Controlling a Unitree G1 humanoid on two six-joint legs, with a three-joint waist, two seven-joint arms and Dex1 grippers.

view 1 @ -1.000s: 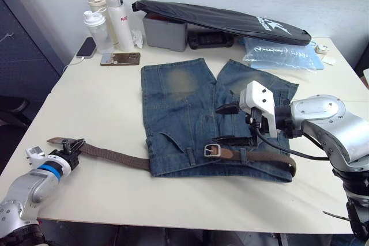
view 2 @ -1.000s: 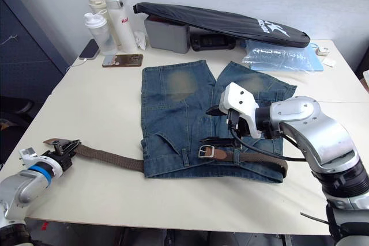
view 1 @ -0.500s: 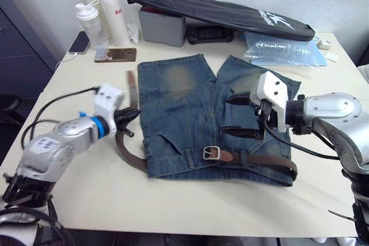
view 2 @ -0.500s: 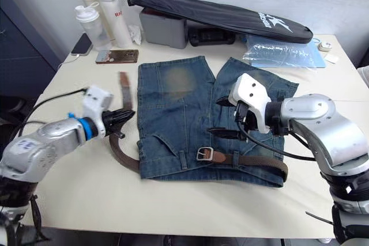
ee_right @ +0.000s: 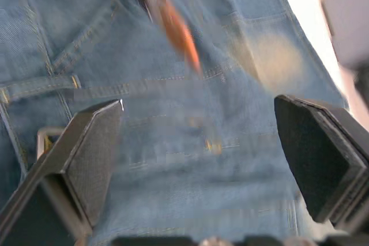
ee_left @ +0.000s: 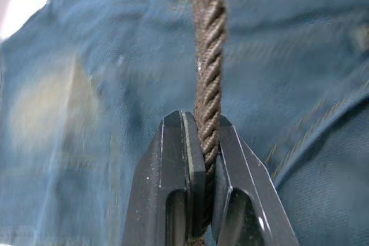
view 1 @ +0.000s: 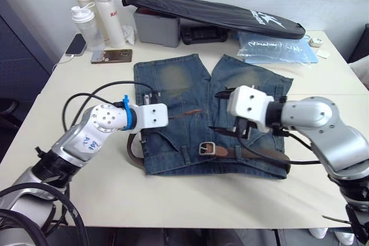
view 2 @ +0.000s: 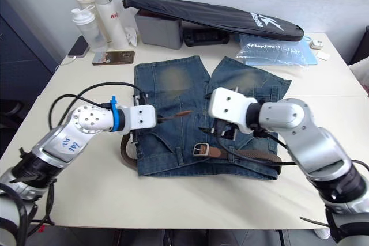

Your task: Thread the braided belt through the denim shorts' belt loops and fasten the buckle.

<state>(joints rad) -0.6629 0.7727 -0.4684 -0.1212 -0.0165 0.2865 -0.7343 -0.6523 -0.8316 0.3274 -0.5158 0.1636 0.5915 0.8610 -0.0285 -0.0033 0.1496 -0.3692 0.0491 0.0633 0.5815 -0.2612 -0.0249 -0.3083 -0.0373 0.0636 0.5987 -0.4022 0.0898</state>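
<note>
The denim shorts (view 1: 202, 113) are lying flat on the desk (view 1: 69, 84), waistband toward me. Along that waistband the braided belt (view 1: 253, 155) is sitting through the belt loops (view 1: 237, 152), its buckle (view 1: 207, 148) resting near the waistband's middle. Off the shorts' left edge the belt is looping round on the desk. My left fingers (ee_left: 193, 159) are clamping the belt's tan end, holding it out over the left leg of the shorts. My right fingers (ee_right: 92, 148) are standing wide apart, hanging over the shorts just beyond the buckle. Beyond the shorts, bottles (view 1: 101, 10), a phone (view 1: 111, 56) and a long black bag (view 1: 213, 12) are lining the desk's far edge.
</note>
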